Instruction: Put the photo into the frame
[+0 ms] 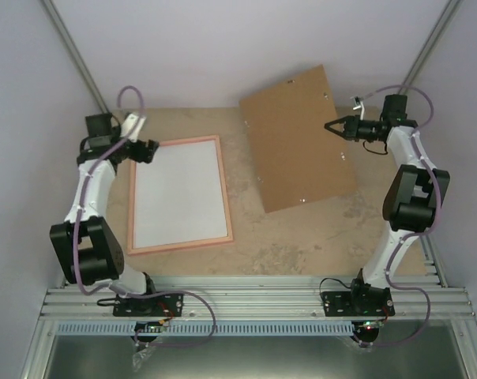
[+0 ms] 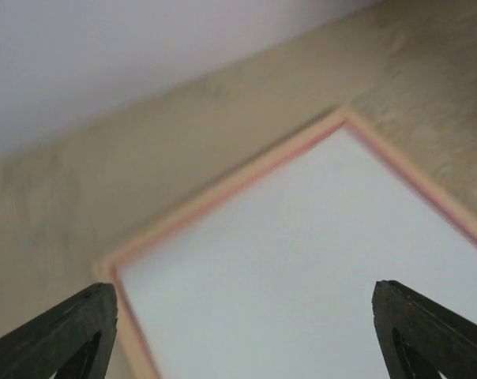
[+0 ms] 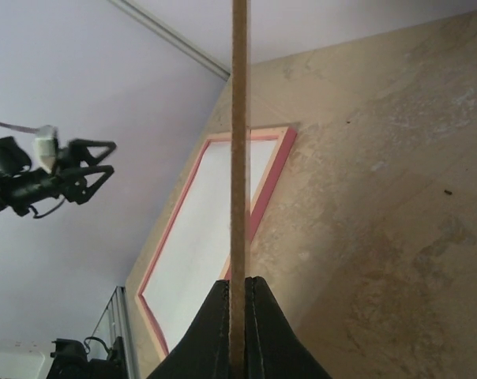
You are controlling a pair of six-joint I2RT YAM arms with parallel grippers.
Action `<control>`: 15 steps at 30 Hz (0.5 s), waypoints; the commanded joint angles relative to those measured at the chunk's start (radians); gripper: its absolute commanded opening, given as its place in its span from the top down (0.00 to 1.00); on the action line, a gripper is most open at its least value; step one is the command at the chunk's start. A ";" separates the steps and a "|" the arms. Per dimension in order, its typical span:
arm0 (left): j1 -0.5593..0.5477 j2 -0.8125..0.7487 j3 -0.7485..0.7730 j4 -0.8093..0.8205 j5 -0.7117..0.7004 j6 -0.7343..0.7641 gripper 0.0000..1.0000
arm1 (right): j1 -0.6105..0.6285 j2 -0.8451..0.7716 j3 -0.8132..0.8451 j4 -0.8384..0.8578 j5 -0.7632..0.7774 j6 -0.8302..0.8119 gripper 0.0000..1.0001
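Observation:
The pink frame (image 1: 226, 189) lies flat on the table's left half. The photo (image 1: 179, 193) lies inside it, white reverse up; its printed side is hidden. My left gripper (image 1: 148, 150) hovers open and empty over the frame's far left corner. In the left wrist view its fingers straddle the white sheet (image 2: 302, 260) and the frame's border (image 2: 223, 189). My right gripper (image 1: 331, 125) is shut on the right edge of the brown backing board (image 1: 298, 146) and holds it raised, right of the frame. The right wrist view shows the board (image 3: 238, 118) edge-on between the shut jaws.
The tan table top (image 1: 302, 237) is walled by white panels at the back and sides. An aluminium rail (image 1: 254, 296) with both arm bases runs along the near edge. The frame (image 3: 274, 170) and my left gripper (image 3: 104, 162) show in the right wrist view.

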 commanded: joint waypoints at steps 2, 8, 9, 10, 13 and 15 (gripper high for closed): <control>0.229 0.101 0.024 -0.302 0.099 -0.288 0.20 | 0.001 -0.102 -0.066 0.125 -0.035 0.106 0.99; 0.410 0.227 0.027 -0.394 0.035 -0.211 0.36 | 0.003 -0.123 -0.109 0.154 -0.035 0.127 0.99; 0.422 0.244 0.023 -0.401 0.034 -0.191 0.37 | 0.006 -0.125 -0.113 0.159 -0.037 0.133 0.99; 0.428 0.260 0.017 -0.405 0.027 -0.185 0.38 | 0.008 -0.125 -0.113 0.163 -0.037 0.134 0.99; 0.429 0.294 -0.001 -0.401 0.035 -0.169 0.40 | 0.011 -0.128 -0.115 0.174 -0.039 0.148 0.99; 0.429 0.313 -0.010 -0.379 0.038 -0.182 0.40 | 0.011 -0.132 -0.122 0.176 -0.034 0.154 0.99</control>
